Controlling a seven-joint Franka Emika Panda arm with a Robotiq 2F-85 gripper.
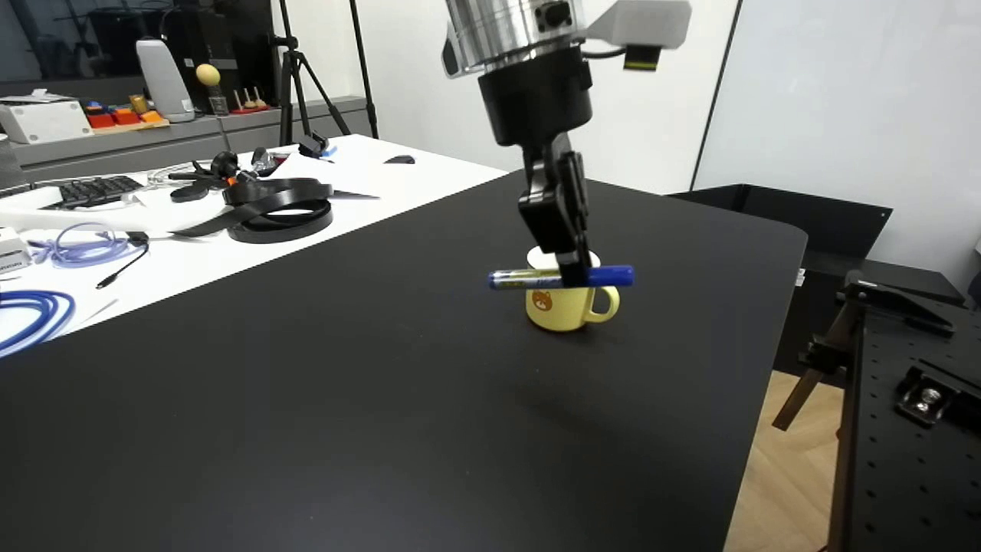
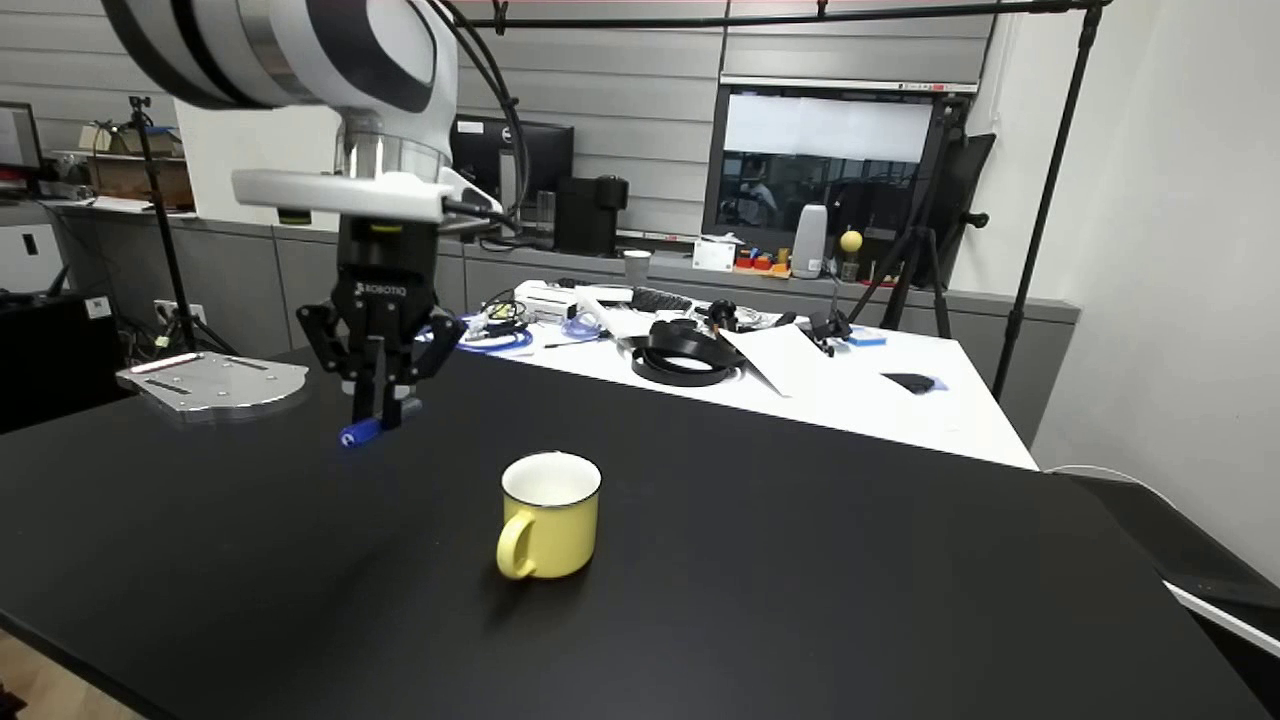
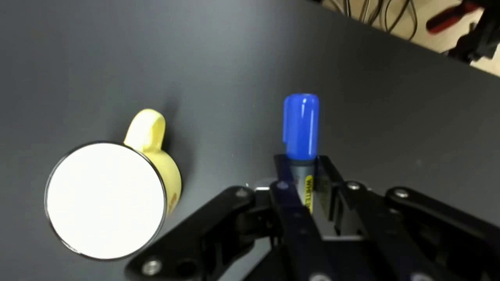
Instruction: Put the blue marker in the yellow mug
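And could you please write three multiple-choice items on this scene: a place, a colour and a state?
1. In the wrist view, where is the yellow mug relative to the marker?
A) Left of it
B) Right of it
C) Directly above it

2. What colour is the marker's cap?
A) Red
B) Green
C) Blue

3. How is the pincer?
A) Wide open
B) Shut on the marker
C) Shut on nothing

1 A: the whole yellow mug lies left of the marker there.
2 C: the cap shows bright blue.
3 B: its fingers meet the marker's sides.
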